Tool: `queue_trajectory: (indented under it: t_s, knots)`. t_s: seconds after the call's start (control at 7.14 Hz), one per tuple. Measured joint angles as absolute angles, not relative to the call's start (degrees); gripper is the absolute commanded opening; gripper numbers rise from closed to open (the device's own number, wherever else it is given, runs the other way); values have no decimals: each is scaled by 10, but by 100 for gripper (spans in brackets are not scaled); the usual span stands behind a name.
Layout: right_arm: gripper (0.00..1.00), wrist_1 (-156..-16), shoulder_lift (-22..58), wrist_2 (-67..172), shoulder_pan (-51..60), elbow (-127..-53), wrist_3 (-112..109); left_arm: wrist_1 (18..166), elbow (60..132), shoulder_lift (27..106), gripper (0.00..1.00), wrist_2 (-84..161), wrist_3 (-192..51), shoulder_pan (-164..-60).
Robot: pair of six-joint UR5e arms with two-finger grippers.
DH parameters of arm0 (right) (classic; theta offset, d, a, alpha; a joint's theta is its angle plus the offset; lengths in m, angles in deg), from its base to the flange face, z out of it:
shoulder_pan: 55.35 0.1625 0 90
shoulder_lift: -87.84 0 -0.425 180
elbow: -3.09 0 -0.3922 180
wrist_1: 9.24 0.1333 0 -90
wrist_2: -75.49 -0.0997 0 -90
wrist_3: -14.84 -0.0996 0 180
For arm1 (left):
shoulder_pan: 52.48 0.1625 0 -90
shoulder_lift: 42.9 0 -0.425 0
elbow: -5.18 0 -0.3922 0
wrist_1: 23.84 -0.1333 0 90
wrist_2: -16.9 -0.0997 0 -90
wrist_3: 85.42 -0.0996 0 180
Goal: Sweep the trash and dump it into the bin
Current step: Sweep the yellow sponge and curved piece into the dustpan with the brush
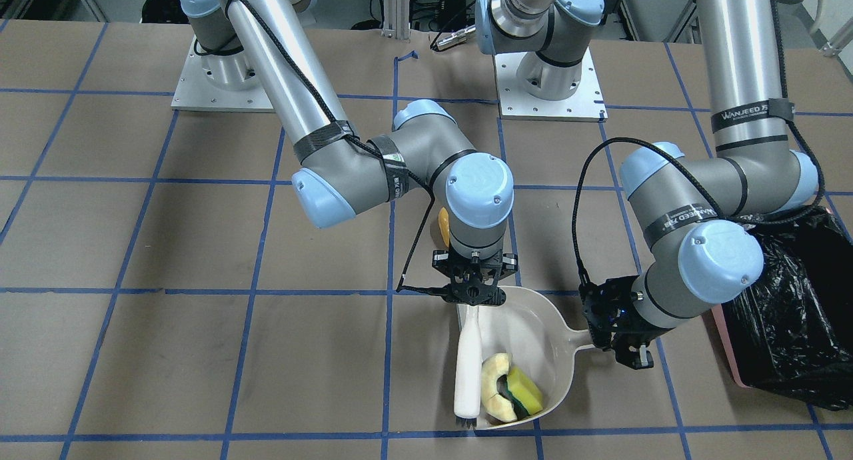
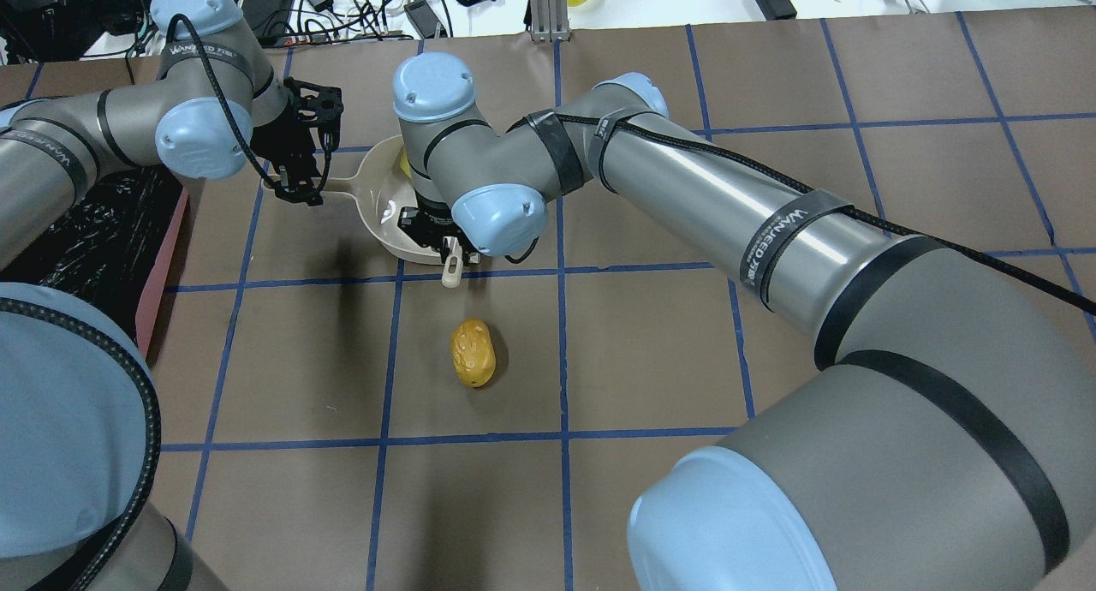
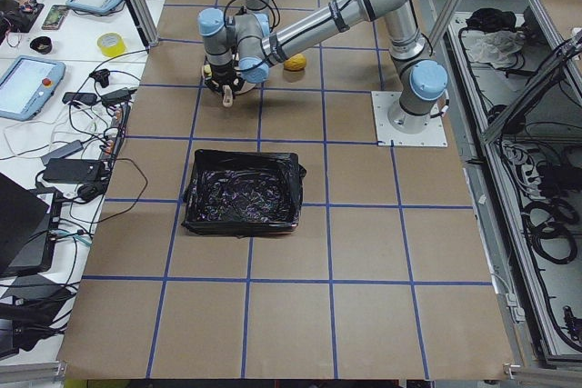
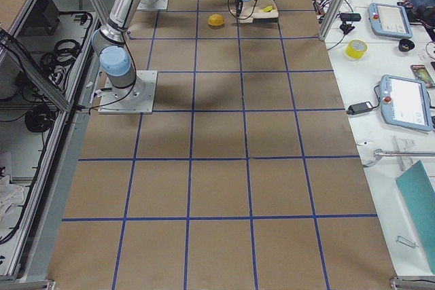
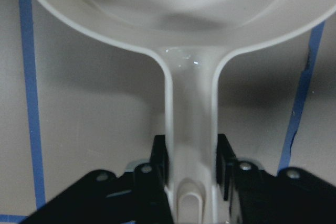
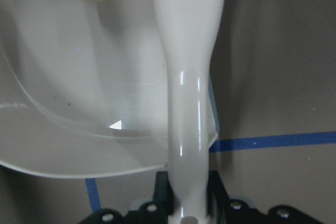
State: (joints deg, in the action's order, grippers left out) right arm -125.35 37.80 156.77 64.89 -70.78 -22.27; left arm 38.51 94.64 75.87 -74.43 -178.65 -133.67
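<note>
The beige dustpan is held above the table with the cream crescent slice and the yellow-green spongy wedge inside it. My left gripper is shut on the pan's handle. My right gripper is shut on the beige brush, which lies along the pan's side away from the handle. The orange-yellow oval lump sits on the table outside the pan, on the robot's side. The pink bin with its black bag stands beside my left arm.
The brown table paper carries a blue tape grid. Both arm bases are bolted at the robot's edge. The bin also shows in the overhead view under my left forearm. Tablets and tape rolls lie on a side bench.
</note>
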Motion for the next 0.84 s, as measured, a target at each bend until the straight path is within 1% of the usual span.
queue_trajectory:
  t_s: [0.28,0.42,0.7,0.84]
  knots:
    - [0,-1239,377,1543,649,-696,-210,386,956,748,0,-745,-1793,-1335]
    - [0,-1206,367,1551,646,-692,-191,386,962,742,0,-745,-1797,-1333]
    - [0,-1116,320,1609,624,-691,-151,386,972,734,0,-745,-1808,-1327]
    - [0,-1075,291,1628,617,-708,-138,386,981,729,0,-745,-1818,-1319]
